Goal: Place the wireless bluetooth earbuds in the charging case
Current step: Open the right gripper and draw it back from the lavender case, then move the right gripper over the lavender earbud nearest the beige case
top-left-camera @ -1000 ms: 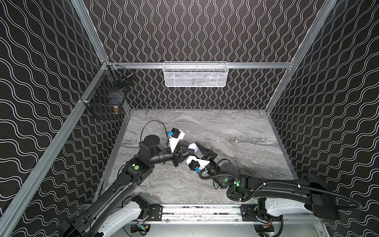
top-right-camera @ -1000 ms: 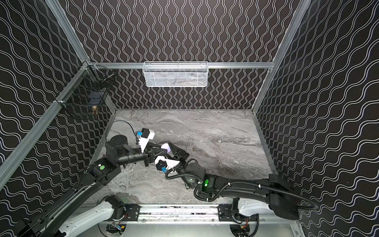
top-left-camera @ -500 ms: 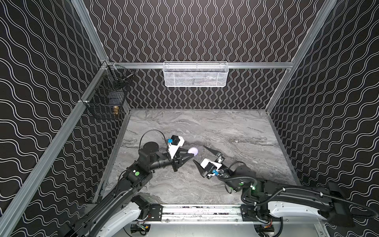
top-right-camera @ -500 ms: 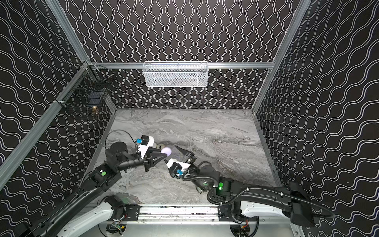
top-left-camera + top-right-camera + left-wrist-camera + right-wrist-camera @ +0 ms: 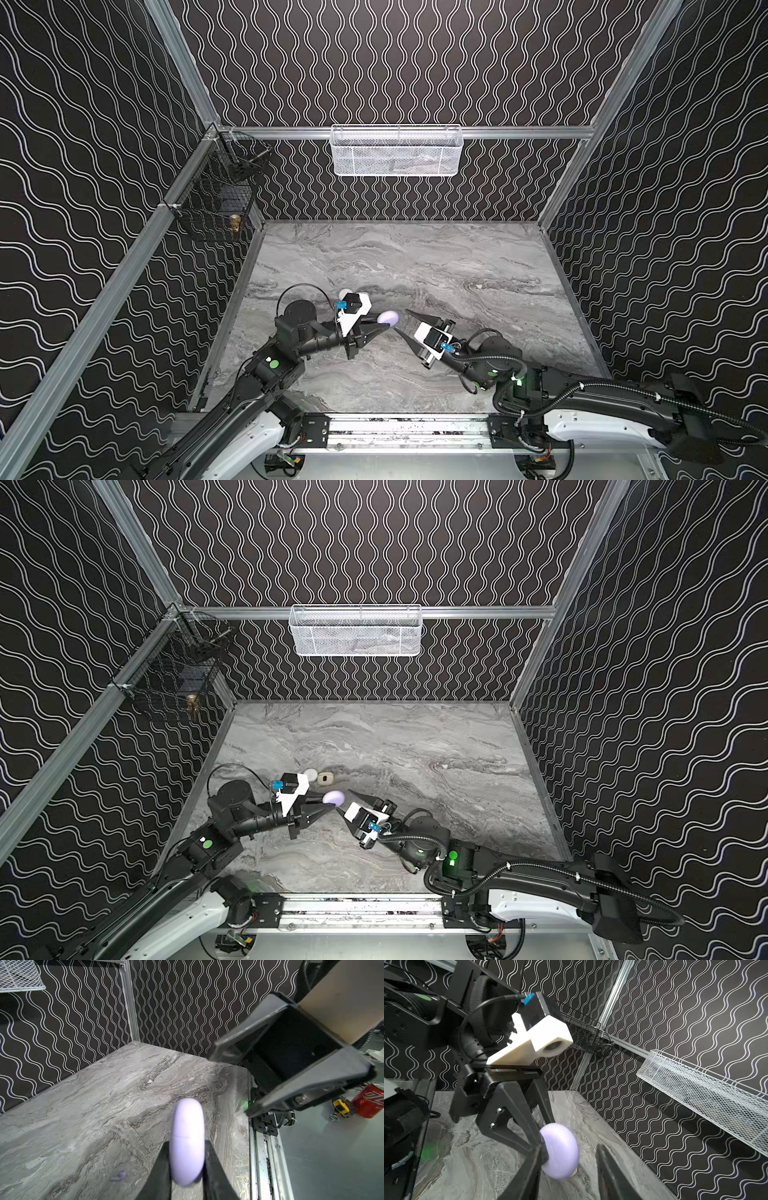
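A pale lavender charging case (image 5: 387,318) (image 5: 333,798), its lid down, hangs above the marble table near the front left. My left gripper (image 5: 383,323) (image 5: 187,1146) is shut on it, pinching its two flat sides (image 5: 187,1138). My right gripper (image 5: 402,321) (image 5: 569,1148) stands open just right of the case, pointing at it, with nothing between its fingers. One lavender earbud (image 5: 118,1176) lies on the table below the case. A tiny white earbud (image 5: 479,286) (image 5: 444,766) lies further right on the marble.
A round white case (image 5: 310,774) and an open cream case (image 5: 325,777) sit just behind my left wrist. A white mesh basket (image 5: 397,151) hangs on the back wall and a black wire basket (image 5: 216,199) on the left wall. A red can (image 5: 371,1101) stands beyond the front rail.
My right gripper has pulled back to the right, away from the lavender case, and its fingers now stand apart from it. The left gripper keeps the case and has shifted slightly forward.
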{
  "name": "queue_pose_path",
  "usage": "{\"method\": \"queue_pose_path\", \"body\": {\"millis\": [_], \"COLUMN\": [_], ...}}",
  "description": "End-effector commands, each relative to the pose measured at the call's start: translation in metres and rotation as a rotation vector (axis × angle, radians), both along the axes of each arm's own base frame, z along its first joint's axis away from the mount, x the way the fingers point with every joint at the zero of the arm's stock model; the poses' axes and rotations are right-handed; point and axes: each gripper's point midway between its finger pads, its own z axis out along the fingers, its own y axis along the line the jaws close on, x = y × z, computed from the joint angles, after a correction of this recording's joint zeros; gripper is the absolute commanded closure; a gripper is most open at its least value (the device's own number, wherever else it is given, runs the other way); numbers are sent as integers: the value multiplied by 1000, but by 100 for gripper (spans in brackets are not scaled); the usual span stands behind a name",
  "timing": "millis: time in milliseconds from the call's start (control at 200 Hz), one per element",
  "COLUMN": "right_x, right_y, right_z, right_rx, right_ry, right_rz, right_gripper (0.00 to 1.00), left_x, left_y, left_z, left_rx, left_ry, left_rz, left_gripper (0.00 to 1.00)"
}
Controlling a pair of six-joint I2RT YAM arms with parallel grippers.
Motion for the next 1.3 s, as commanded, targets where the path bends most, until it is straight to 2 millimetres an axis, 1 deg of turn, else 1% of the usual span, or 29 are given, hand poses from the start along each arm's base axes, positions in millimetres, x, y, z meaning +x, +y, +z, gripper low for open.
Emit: {"method": "queue_pose_path", "body": {"millis": [0,175,325,400,576,636,701,771,821,871,926,981,1076,1141,1191,1226,1271,1296], "right_x": [7,17,28,30,43,49,53,61,72,88,107,122,134,136,135,134,131,132], "right_y": [1,-3,-13,-16,-28,-36,-45,-61,-75,-88,-97,-102,-94,-83,-72,-63,-53,-52], "right_z": [2,2,10,15,24,29,34,38,33,21,-1,-32,-87,-126,-153,-175,-199,-210], "right_rx": [7,15,53,74,138,194,274,379,448,503,504,469,356,271,201,138,55,16], "right_ry": [3,9,0,-1,28,59,119,224,328,453,598,740,932,1044,1114,1169,1229,1244], "right_rz": [-36,-65,-120,-130,-214,-259,-289,-337,-392,-450,-504,-558,-595,-604,-600,-598,-598,-615], "right_gripper": [57,59,64,64,65,60,58,58,58,58,58,57,54,53,52,52,55,57], "left_x": [-7,-13,-20,-20,-18,-17,-19,-12,-3,7,19,30,51,65,75,80,85,87], "left_y": [-3,-4,-7,-7,-5,-4,-4,0,5,12,21,31,55,73,85,89,91,91], "left_z": [12,13,16,16,15,16,18,19,16,13,11,9,3,-2,-11,-16,-23,-25], "left_rx": [-32,-44,-59,-61,-62,-73,-97,-119,-119,-123,-134,-153,-205,-234,-223,-195,-156,-144], "left_ry": [-56,-64,-66,-67,-77,-80,-72,-64,-58,-53,-41,-19,40,83,120,134,147,151], "left_rz": [-48,-76,-127,-128,-102,-96,-102,-49,15,89,161,218,302,347,384,405,426,434], "left_gripper": [100,100,100,100,100,100,100,100,100,100,100,100,100,100,100,100,100,100]}}
